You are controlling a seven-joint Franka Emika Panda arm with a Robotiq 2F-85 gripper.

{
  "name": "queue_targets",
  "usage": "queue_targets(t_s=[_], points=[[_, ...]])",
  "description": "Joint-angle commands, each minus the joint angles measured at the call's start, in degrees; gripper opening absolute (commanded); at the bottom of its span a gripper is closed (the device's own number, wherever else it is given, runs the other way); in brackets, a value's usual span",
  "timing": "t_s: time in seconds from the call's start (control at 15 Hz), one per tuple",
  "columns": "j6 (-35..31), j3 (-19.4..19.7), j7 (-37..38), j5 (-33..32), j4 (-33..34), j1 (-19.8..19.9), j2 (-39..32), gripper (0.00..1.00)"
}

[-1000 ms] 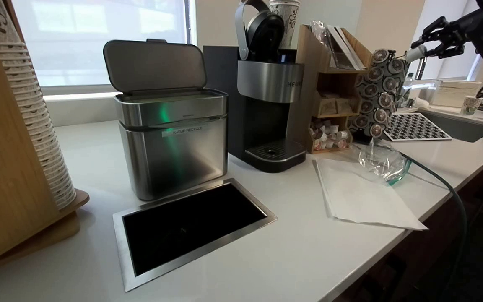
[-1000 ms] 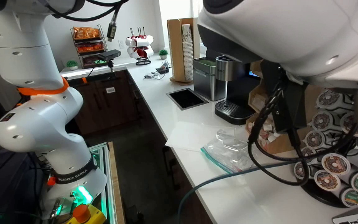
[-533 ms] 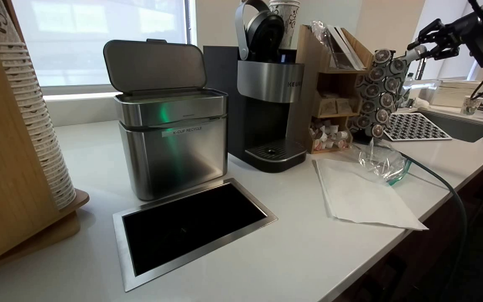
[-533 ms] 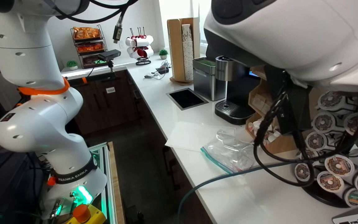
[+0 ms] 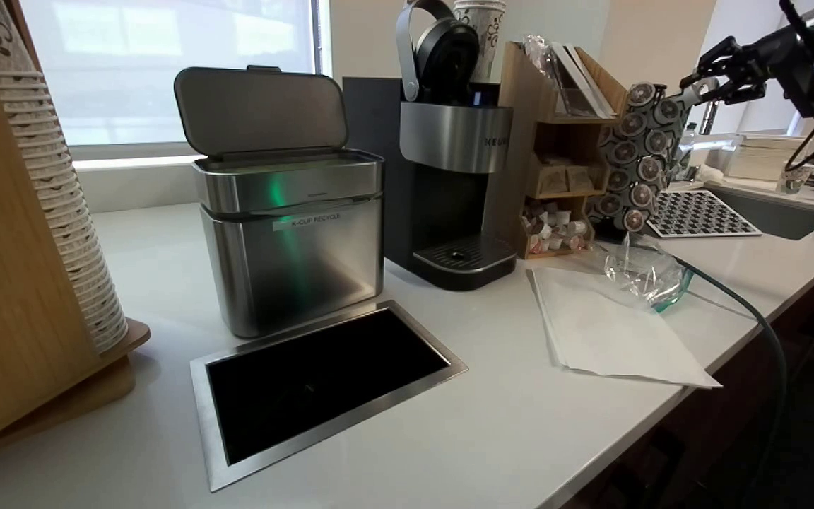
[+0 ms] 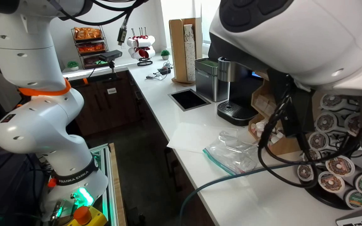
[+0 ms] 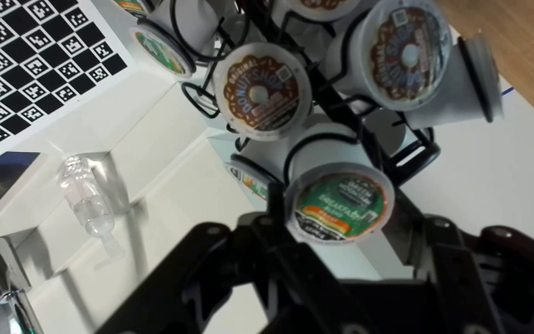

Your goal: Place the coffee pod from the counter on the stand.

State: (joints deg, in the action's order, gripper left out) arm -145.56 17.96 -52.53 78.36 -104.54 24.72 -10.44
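In an exterior view, the counter (image 5: 499, 424) has its back edge toward the window (image 5: 174, 78). Along that edge stand the bin (image 5: 294, 261), lid up, the machine (image 5: 456, 138), the shelf (image 5: 526, 113) and the stand (image 5: 610, 230); the framed opening (image 5: 329, 382) lies between bin and front edge. Near the stand's foot a bag (image 5: 644, 272) overlaps the paper (image 5: 612, 332), whose corner reaches the front edge, and a hose (image 5: 739, 300) crosses that edge. The board (image 5: 704, 214) lies between the stand and the sink (image 5: 788, 219). The gripper (image 5: 697, 88) is high at the stand's sink side.

In an exterior view, the arm (image 6: 294, 47) hides the stand's top and part of the machine; its cable (image 6: 275, 116) hangs before the shelf and the stand. The cup tower (image 6: 176, 47) stands past the bin, toward the back edge.

In the wrist view, the green-lidded pod (image 7: 341, 204) sits in a loop (image 7: 315, 136) of the stand, lid facing the gripper. The fingers (image 7: 275, 204) are spread, one on each side of the pod; I cannot tell whether either touches it. Brown-lidded pods (image 7: 262, 93) crowd close by in the stand, while the bottle (image 7: 86, 204) and faucet (image 7: 7, 278) are well apart from it.
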Motion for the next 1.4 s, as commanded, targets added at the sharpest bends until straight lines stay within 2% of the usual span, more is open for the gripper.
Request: queue_targets(t_s=[0.0,0.27,0.33,0.47,0.53,0.67,1.33], points=[[1.11,0.06,-2.55,3.02,1.14,0.06,-1.26,0.29],[0.85,0.00,-3.45,3.68,1.27,-0.02,-1.56,0.30],[0.79,0.00,-3.59,3.79,1.26,-0.05,-1.58,0.56],[0.75,0.00,-3.75,3.78,1.22,-0.08,-1.68,0.81],[0.72,-0.05,-3.83,3.83,1.22,-0.11,-1.75,0.84],[0.72,-0.18,-3.90,3.84,1.25,-0.15,-1.90,0.99],[-0.57,0.47,-2.47,1.68,-1.50,-0.45,0.56,1.00]])
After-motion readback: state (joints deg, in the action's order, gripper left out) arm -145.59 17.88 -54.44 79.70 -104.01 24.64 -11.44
